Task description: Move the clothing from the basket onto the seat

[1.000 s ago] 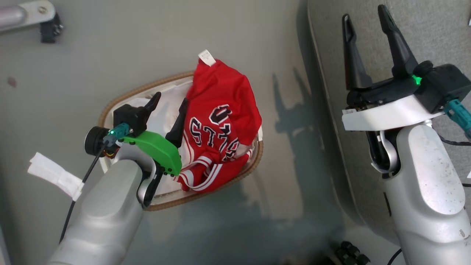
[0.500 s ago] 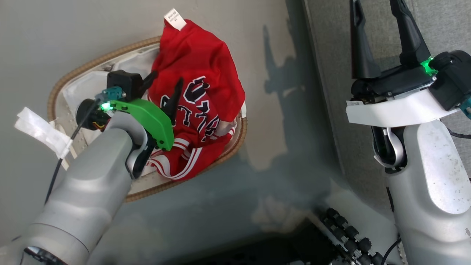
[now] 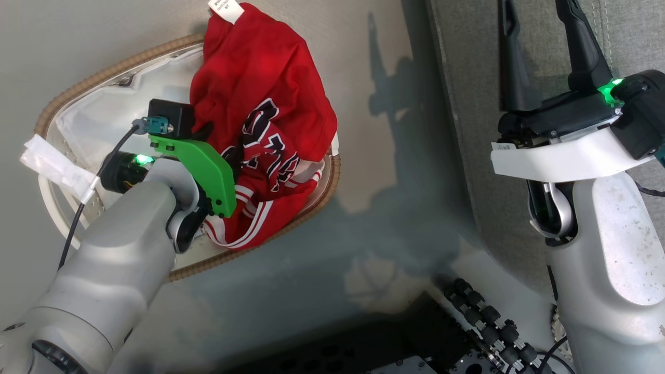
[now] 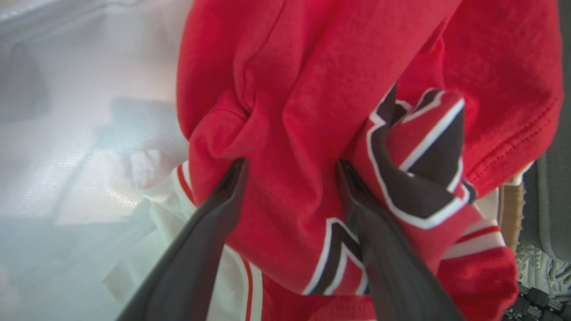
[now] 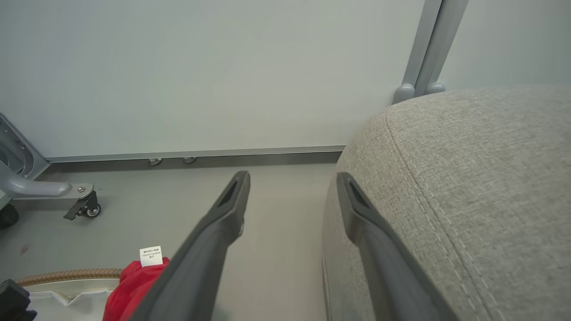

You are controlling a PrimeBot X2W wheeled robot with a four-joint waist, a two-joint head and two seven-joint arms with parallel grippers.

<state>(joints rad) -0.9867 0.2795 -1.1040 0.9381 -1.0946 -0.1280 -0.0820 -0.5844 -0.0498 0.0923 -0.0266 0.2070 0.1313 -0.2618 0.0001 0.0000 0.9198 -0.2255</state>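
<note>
Left fingers (image 4: 209, 232) apart, deep in clothing (image 4: 285, 111); right fingers (image 5: 214, 232) apart over seat (image 5: 468, 178) edge

Saw the cream basket (image 3: 332, 176) with its brown woven rim standing just left of the grey fabric seat (image 3: 467, 130), not touching it. Found the red clothing (image 3: 265, 78) crumpled in a heap over the basket's right half, black-and-white lettering creased and folded. Noted white-striped trim low at the near rim and a small white tag (image 3: 224, 8) poking past the far rim.
</note>
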